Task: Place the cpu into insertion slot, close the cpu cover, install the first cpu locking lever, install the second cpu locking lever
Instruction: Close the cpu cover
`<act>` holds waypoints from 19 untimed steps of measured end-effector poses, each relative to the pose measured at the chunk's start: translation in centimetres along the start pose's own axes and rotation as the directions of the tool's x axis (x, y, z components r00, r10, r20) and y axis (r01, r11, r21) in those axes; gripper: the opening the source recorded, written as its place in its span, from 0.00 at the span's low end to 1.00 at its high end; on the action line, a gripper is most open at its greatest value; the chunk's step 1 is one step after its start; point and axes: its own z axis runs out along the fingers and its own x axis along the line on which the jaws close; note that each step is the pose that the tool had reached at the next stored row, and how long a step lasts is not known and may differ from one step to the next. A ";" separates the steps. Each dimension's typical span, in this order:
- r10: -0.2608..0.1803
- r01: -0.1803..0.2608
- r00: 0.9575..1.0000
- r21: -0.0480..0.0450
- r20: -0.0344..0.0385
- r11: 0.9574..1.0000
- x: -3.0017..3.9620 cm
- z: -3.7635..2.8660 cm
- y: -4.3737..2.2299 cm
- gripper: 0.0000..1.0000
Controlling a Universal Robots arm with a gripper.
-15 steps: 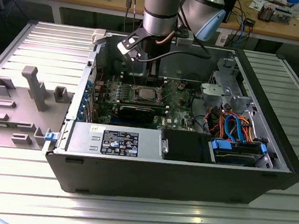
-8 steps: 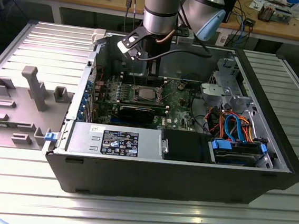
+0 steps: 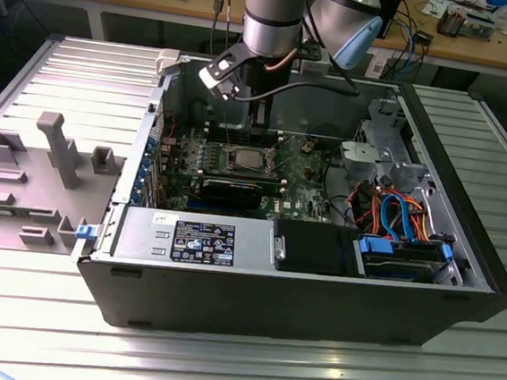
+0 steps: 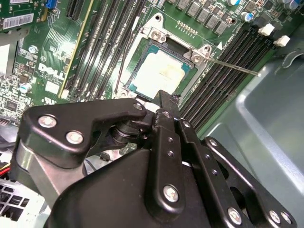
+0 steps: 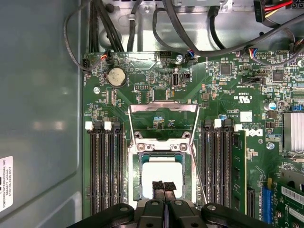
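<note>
The cpu (image 5: 161, 170) lies flat in the insertion slot (image 5: 137, 175) on the green board, its silver top showing in both wrist views (image 4: 160, 72). The cpu cover (image 5: 164, 108) stands swung open beyond the slot, with the board visible through its opening. A thin locking lever (image 5: 199, 176) runs along one side of the slot, and a lever rod (image 4: 235, 68) juts out free over the memory slots. My gripper (image 5: 164, 186) hangs just above the cpu's near edge, fingers shut together with nothing between them. In the exterior view the gripper (image 3: 259, 128) is inside the case behind the slot (image 3: 243, 160).
Memory slots (image 5: 104, 166) flank the socket on both sides. A black expansion card (image 3: 236, 188), the power supply (image 3: 195, 238), drive cage (image 3: 373, 157) and coloured cables (image 3: 395, 213) fill the case. The grey case wall (image 5: 42, 104) is close by. A grey fixture tray (image 3: 30, 177) lies outside.
</note>
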 end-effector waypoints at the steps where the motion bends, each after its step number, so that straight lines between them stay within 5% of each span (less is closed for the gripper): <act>1: 0.000 0.000 1.000 0.000 0.000 1.000 0.00 -0.04 0.00 0.11; 19: 0.000 0.000 1.000 0.000 0.000 1.000 0.03 -1.11 0.03 0.11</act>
